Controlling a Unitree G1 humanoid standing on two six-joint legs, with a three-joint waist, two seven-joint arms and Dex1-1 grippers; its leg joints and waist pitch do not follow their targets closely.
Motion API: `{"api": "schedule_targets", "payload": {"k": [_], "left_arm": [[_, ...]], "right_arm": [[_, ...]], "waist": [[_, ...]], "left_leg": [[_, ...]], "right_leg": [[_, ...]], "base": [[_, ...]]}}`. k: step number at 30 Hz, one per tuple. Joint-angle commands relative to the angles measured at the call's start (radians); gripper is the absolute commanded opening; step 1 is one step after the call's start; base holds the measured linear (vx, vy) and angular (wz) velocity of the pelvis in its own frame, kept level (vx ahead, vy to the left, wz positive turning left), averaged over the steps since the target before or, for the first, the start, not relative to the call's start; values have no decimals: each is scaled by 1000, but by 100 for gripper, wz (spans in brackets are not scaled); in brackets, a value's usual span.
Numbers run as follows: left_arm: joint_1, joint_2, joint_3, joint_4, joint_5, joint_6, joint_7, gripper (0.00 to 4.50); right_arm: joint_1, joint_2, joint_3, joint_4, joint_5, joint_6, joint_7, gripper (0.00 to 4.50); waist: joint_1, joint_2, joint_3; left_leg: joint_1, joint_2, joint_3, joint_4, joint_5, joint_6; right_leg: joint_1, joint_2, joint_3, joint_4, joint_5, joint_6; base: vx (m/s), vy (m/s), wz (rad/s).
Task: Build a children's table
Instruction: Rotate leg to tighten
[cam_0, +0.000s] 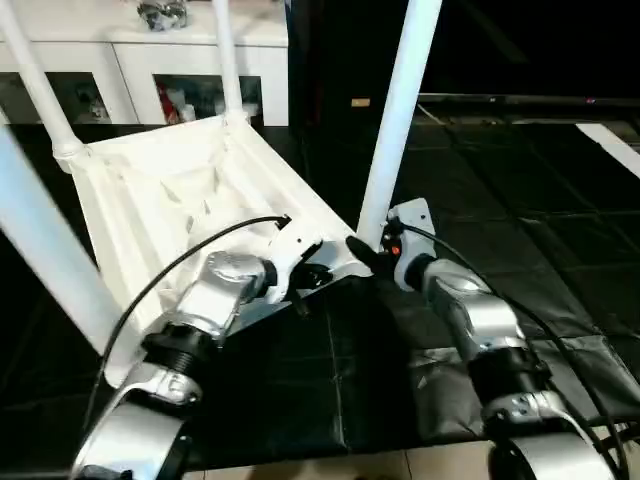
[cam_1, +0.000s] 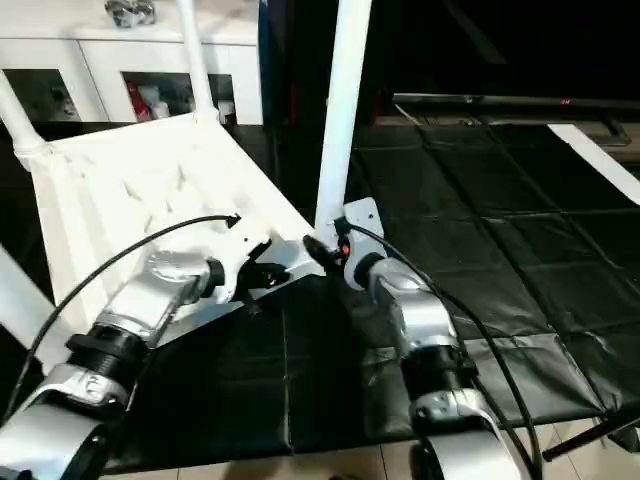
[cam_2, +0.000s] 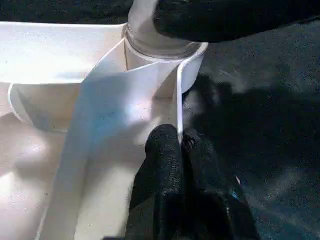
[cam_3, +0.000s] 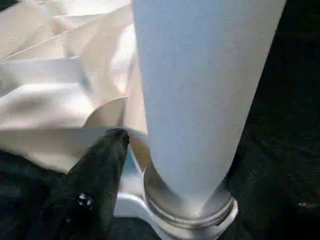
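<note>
The white table top (cam_0: 170, 190) lies upside down and tilted on the black-covered work table, ribbed underside up. Legs stand in its corner sockets; the nearest right one is a long white leg (cam_0: 400, 110). My left gripper (cam_2: 180, 145) is shut on the thin rim of the top, right beside that leg's socket (cam_2: 165, 55). My right gripper (cam_0: 368, 250) sits at the base of the same leg (cam_3: 200, 100), close against its socket ring (cam_3: 190, 215). Three other legs (cam_0: 40, 90) (cam_0: 225, 50) (cam_0: 45, 250) rise at the back and the left.
A white cabinet with glass doors (cam_0: 150, 60) stands behind the table top. The work table's black covering spreads to the right, with a white strip (cam_0: 610, 145) at the far right. A dark sheet (cam_0: 440, 390) lies under my right forearm.
</note>
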Motion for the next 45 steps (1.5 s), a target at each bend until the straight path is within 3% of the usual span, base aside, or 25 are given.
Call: {"api": "schedule_targets", "payload": {"k": [1, 6, 7, 9, 11, 13, 15, 20, 24, 27, 36, 45], "left_arm": [[-14, -2, -16, -57, -42, -41, -51, 0], [4, 42, -28, -78, -42, -65, -123, 0], [11, 60, -36, -84, -44, -88, -158, 0], [15, 74, -40, -90, -50, -88, -187, 0], [25, 110, -54, -101, -61, -116, -252, 0], [33, 131, -61, -109, -68, -134, -293, 0], [38, 145, -67, -113, -68, -149, -315, 0], [58, 196, -88, -141, -82, -168, -410, 0], [68, 235, -108, -168, -93, -179, -480, 0], [72, 249, -117, -180, -97, -182, -512, 0], [72, 265, -128, -186, -93, -191, -521, 0], [73, 273, -133, -191, -93, -192, -523, 0]], "right_arm": [[24, 1, 77, -29, 41, 7, 125, 365], [60, -75, 85, -83, 64, 3, 249, 393], [67, -103, 81, -94, 73, -1, 290, 417], [70, -128, 79, -102, 80, 0, 325, 430], [75, -178, 76, -110, 91, -8, 404, 443], [74, -203, 75, -105, 97, -15, 443, 443], [72, -217, 75, -102, 101, -20, 467, 443], [77, -262, 94, -121, 125, -26, 571, 443], [86, -305, 144, -153, 147, -12, 712, 443], [79, -317, 166, -153, 151, -8, 769, 443], [47, -333, 223, -119, 120, -51, 846, 443], [29, -327, 237, -85, 120, -50, 877, 443]], "waist": [[6, 4, -66], [10, 3, -64], [11, 3, -64], [20, -2, -64], [22, -2, -63], [26, -8, -65], [30, -3, -64], [39, -6, -66], [52, -7, -66], [57, -6, -62], [54, -18, -55], [52, -19, -59]], "left_leg": [[-6, 20, 7, -61, -163, 66], [-4, 20, 10, -60, -178, 74], [-3, 20, 10, -60, -183, 72], [2, 21, 11, -60, -187, 70], [-2, 22, 11, -60, -182, 73], [3, 23, 14, -59, -176, 74], [7, 25, 16, -58, -173, 74], [4, 26, 17, -57, -143, 75], [4, 28, 20, -56, -138, 82], [3, 28, 19, -57, -165, 70], [5, 24, 15, -56, -239, 34], [0, 25, 14, -55, -205, 41]], "right_leg": [[66, -54, 54, -58, -237, -189], [64, -55, 56, -60, -252, -196], [64, -55, 55, -62, -266, -193], [63, -56, 57, -62, -286, -185], [62, -54, 57, -59, -273, -188], [58, -54, 59, -58, -259, -195], [55, -54, 62, -55, -243, -207], [60, -53, 66, -41, -191, -224], [60, -52, 66, -39, -181, -226], [58, -53, 66, -44, -233, -217], [48, -56, 70, -59, -398, -160], [51, -54, 70, -50, -343, -176]], "base": [[0, 0, 0], [0, 0, 0], [0, 0, 0], [0, 0, 0], [0, 0, 0], [0, 0, 0], [0, 0, 0], [0, 0, 0], [0, 0, 0], [0, 0, 0], [0, 0, 0], [0, 0, 0]]}}
